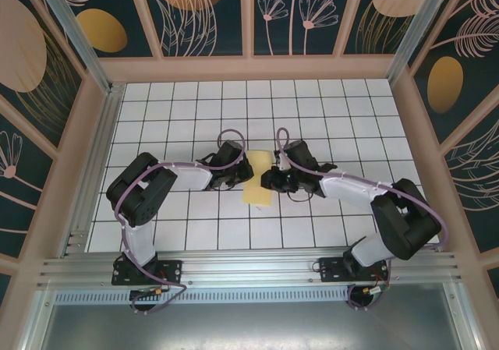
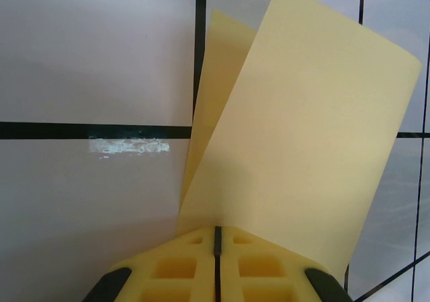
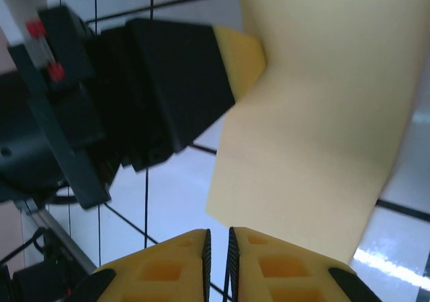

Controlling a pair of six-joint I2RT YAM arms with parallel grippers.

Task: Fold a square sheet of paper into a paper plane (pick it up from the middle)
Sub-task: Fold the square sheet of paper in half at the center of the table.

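The sheet of paper (image 1: pixel 258 180) is doubled into a narrow strip lying between the two arms, so an early lengthwise fold is in hand. The left end effector (image 2: pixel 216 238) is pressed together, pinching the paper's edge, and two layers fan out just ahead of its tips. The right end effector (image 3: pixel 218 245) is nearly closed, with the strip just ahead of it. I cannot tell whether it grips. Next, the layers likely need lining up and pressing flat onto the surface (image 1: pixel 327 116).
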